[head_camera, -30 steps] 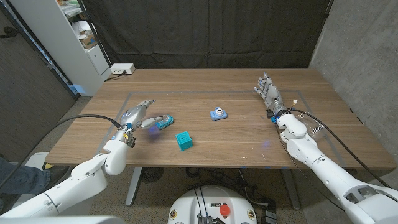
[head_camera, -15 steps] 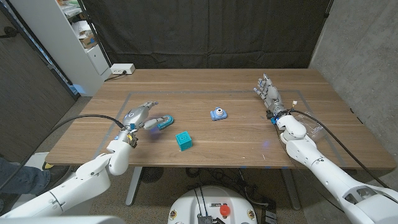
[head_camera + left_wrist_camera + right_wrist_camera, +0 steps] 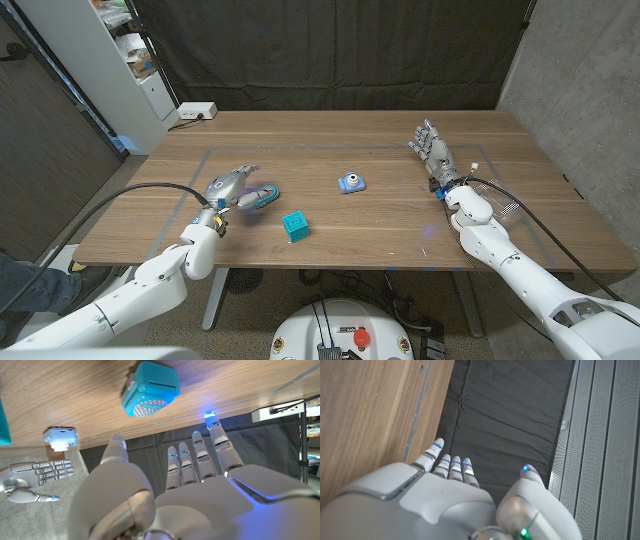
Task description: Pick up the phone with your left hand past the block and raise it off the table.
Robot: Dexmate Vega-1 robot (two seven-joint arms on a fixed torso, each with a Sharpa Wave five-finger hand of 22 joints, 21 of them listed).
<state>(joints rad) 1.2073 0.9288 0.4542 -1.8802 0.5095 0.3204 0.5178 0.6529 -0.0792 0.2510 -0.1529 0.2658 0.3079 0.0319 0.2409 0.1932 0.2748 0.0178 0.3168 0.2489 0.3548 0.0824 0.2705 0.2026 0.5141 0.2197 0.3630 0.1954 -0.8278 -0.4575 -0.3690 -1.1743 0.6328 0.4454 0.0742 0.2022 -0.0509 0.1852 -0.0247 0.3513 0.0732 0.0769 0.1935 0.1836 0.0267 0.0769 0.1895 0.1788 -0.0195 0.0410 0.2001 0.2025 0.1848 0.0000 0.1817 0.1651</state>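
Table [image 3: 380,215] matt wood grain; phone [image 3: 150,395] smooth teal plastic; left robot hand [image 3: 165,495] glossy, probably plastic.

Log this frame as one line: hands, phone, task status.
left hand: open, reaching at phone, no grip seen | right hand: open, idle | phone: on table | block: untouched | lift: not done

A small blue toy camera [image 3: 351,183] is seen on the wooden surface [image 3: 380,230], between the two hands and well apart from each. A white power strip [image 3: 196,111] is laid at the far corner, beyond the left hand. A white shelf unit [image 3: 120,60] and a black curtain [image 3: 330,50] are seen behind the surface
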